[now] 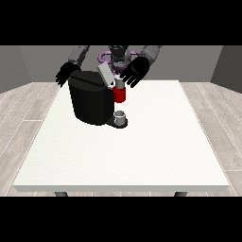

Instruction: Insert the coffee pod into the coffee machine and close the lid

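1. The coffee machine [90,100] is seen as a black block standing on the white table [123,156], towards its far side and left of centre in the view.
2. The lid [105,74] is seen raised and tilted as a grey flap above the machine's red brewing head [120,94]; closing is therefore judged not yet done.
3. The coffee pod is seen as a small light piece [119,84] just above the red head, under the lid; it is not yet seated.
4. A small grey cup [120,115] is seen on the machine's base, below the red head.
5. The hand at the view's right [133,72] is held above and just beside the raised lid, with fingers spread and straight; the coffee pod is held at its fingertips.
6. The hand at the view's left [66,74] is placed at the machine's upper rear corner, fingers extended and relaxed; contact with the machine cannot be confirmed.
7. Progress is judged as late: the remaining steps are taken to be the lowering of the pod into the red head, then the closing of the lid.
8. The table is carried on dark legs; a pale wood plank floor [23,108] and grey walls [28,61] surround it.
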`<act>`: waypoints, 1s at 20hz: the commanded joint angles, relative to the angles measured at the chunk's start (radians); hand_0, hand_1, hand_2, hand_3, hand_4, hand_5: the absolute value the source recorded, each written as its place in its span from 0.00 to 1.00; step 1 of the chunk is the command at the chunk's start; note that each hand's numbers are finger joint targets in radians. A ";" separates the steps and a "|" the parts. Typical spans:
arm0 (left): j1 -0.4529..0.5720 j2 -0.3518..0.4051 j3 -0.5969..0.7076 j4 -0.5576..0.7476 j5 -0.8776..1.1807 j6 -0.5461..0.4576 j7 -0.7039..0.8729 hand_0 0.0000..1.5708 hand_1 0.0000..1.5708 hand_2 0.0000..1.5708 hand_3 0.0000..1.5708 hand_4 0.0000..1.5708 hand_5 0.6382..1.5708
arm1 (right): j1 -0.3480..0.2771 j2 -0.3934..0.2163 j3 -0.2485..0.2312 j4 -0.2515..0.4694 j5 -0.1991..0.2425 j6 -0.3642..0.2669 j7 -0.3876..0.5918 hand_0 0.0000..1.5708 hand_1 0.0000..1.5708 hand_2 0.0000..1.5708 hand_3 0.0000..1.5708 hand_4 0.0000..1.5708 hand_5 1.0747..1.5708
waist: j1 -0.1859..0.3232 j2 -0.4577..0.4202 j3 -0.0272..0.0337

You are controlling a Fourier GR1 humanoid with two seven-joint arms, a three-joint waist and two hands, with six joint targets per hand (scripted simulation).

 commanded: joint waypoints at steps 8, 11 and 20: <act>0.010 0.004 0.009 0.025 -0.012 0.000 -0.015 0.77 0.77 0.81 0.77 0.33 1.00 | 0.042 0.004 -0.003 -0.026 -0.016 0.008 -0.002 0.00 0.00 0.00 0.00 0.33 1.00 | -0.012 -0.003 -0.0001; 0.016 -0.033 -0.002 0.012 -0.023 0.036 -0.017 0.74 0.74 0.79 0.75 0.31 1.00 | 0.019 0.011 -0.015 0.006 -0.023 0.005 -0.053 0.00 0.00 0.00 0.00 0.32 1.00 | 0.011 0.030 0.0001; -0.002 -0.029 0.011 0.040 -0.024 0.012 0.014 0.78 0.78 0.81 0.74 0.31 1.00 | -0.009 -0.033 -0.034 -0.012 -0.044 0.039 -0.005 0.00 0.00 0.00 0.00 0.26 1.00 | -0.016 0.030 -0.0001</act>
